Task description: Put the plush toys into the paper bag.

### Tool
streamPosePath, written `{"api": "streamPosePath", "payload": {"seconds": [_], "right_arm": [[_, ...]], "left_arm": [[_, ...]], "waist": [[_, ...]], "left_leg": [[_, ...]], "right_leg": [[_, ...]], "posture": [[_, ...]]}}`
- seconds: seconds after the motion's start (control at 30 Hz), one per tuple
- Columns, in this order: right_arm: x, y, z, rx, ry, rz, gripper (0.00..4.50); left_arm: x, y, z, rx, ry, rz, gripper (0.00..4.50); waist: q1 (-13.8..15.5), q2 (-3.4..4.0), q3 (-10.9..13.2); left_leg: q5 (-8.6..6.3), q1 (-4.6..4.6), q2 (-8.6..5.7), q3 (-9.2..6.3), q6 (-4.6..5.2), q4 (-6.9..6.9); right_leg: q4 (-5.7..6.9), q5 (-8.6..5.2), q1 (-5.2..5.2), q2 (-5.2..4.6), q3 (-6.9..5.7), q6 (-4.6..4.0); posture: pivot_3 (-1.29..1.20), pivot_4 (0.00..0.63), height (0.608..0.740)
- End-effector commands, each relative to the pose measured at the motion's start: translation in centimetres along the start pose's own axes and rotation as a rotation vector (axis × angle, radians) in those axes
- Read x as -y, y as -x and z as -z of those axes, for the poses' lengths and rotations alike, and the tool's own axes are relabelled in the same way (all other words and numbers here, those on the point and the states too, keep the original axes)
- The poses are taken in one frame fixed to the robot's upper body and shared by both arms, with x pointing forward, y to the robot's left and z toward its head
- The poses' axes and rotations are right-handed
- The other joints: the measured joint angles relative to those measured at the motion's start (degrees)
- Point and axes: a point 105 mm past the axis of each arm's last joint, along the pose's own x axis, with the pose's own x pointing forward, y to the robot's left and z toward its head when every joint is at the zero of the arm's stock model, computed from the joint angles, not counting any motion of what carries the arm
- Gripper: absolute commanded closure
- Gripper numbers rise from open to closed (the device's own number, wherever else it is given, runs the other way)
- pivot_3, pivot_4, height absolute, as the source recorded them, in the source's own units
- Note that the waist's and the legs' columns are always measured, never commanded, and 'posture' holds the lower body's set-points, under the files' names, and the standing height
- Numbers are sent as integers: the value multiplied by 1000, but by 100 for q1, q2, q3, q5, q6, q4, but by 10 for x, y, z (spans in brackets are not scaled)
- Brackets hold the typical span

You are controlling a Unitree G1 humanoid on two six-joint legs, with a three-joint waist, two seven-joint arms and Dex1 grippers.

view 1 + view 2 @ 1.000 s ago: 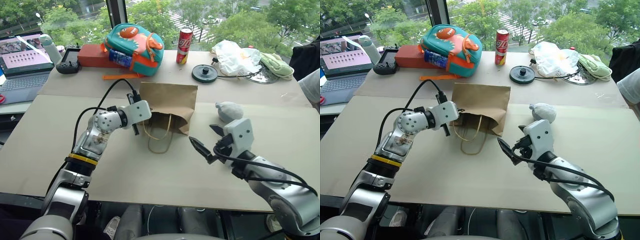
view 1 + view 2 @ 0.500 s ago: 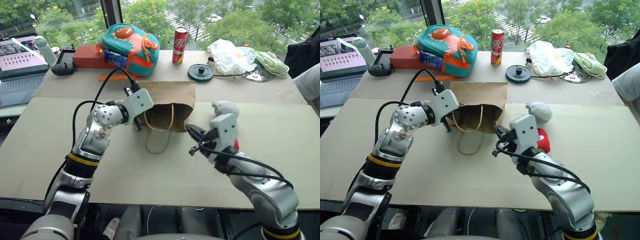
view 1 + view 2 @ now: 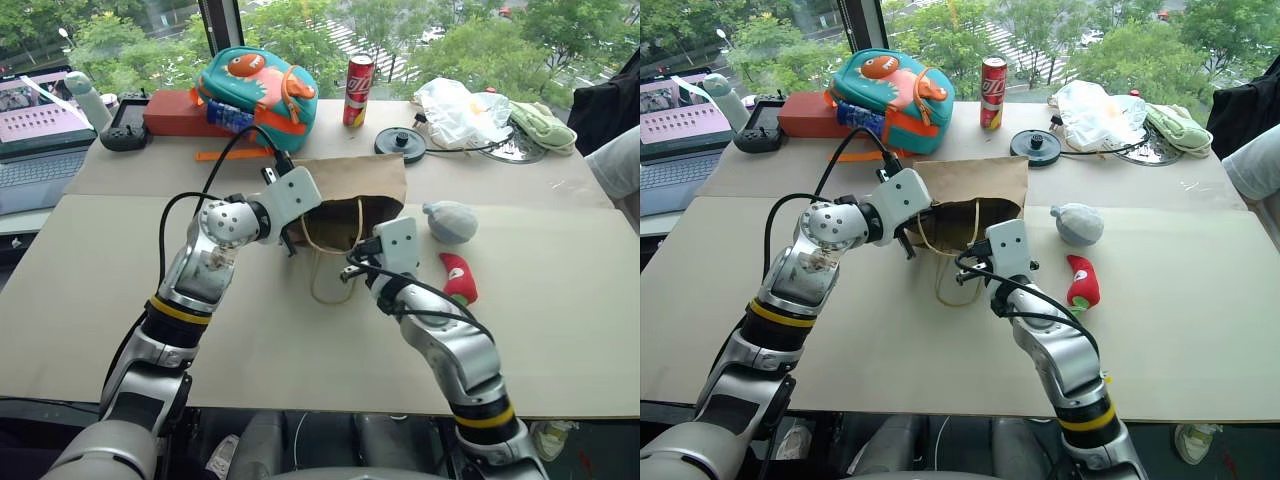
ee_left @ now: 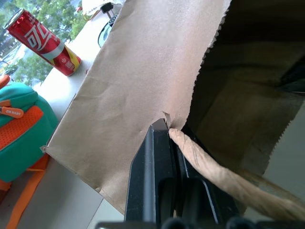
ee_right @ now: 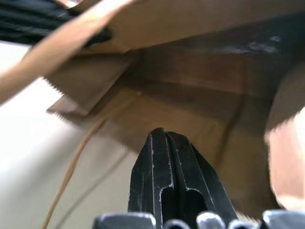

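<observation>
The brown paper bag [image 3: 352, 192] lies on the table with its mouth toward me. My left gripper [image 3: 288, 244] is shut on the left side of the bag's upper rim [image 4: 164, 125], beside a handle loop [image 4: 209, 167], and holds the mouth open. My right gripper [image 3: 348, 270] is shut with nothing in it. Its tips [image 5: 159, 132] sit at the bag's mouth, pointing inside. The pale grey plush toy [image 3: 452, 220] lies to the right of the bag. The red chili plush toy [image 3: 458, 279] lies just in front of it, beside my right forearm.
Along the far edge stand a teal-and-orange fish backpack [image 3: 258, 88], a red can [image 3: 358, 91], a black disc [image 3: 404, 145], a white plastic bag [image 3: 462, 108] and a green cloth [image 3: 544, 126]. A laptop [image 3: 45, 120] sits far left. A person's sleeve [image 3: 620, 165] shows at right.
My right gripper has shut and swung left and forward to the bag's mouth, uncovering the red chili. The left gripper has raised the bag's upper rim a little, so the mouth gapes wider.
</observation>
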Motion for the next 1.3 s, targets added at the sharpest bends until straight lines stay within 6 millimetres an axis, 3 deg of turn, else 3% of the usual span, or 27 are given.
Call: {"api": "streamPosePath", "payload": {"seconds": [0.03, 0.23, 0.6, 0.83, 1.1, 1.3], "right_arm": [[2, -9, 2, 17, 23, 41, 4460], [8, -16, 28, -95, 40, 78, 4460], [10, -17, 26, -81, 25, 83, 4460], [10, -16, 26, -79, 26, 82, 4460], [8, -9, 5, -18, 44, 48, 4460], [-17, 20, -14, -36, 65, -155, 4460]], "left_arm": [[-4, 1, -16, 47, -26, -9, 4500], [-8, 6, -18, 44, -30, -7, 4500], [-45, 20, -36, 63, -63, -16, 4500], [-42, 16, -38, 70, -60, 1, 4500], [-36, 15, -17, -9, -99, 18, 4500], [-41, 15, -1, -80, -149, -1, 4500]], "waist": [[0, 0, 0], [0, 0, 0], [-9, 1, 0], [-9, 1, 0], [-13, 1, 0], [-3, 1, 0]], "left_leg": [[0, -1, 0, 0, 0, 0], [0, 0, -1, 0, 0, 0], [0, 1, -1, -1, 0, -2], [0, -1, -1, -1, 0, -2], [0, -1, 0, -1, 0, -3], [0, -2, -1, -2, 0, -2]], "right_leg": [[0, 0, 0, 0, 0, 0], [1, 1, 0, -3, 0, -1], [2, 0, -2, -2, -1, -1], [1, 0, -3, -2, -1, -1], [2, 0, -5, -1, -1, -1], [1, 0, -5, -1, -2, 0]], "posture": [[0, 150, 739], [0, 150, 739], [0, 150, 739], [0, 150, 739], [0, 150, 739], [0, 150, 739]]}}
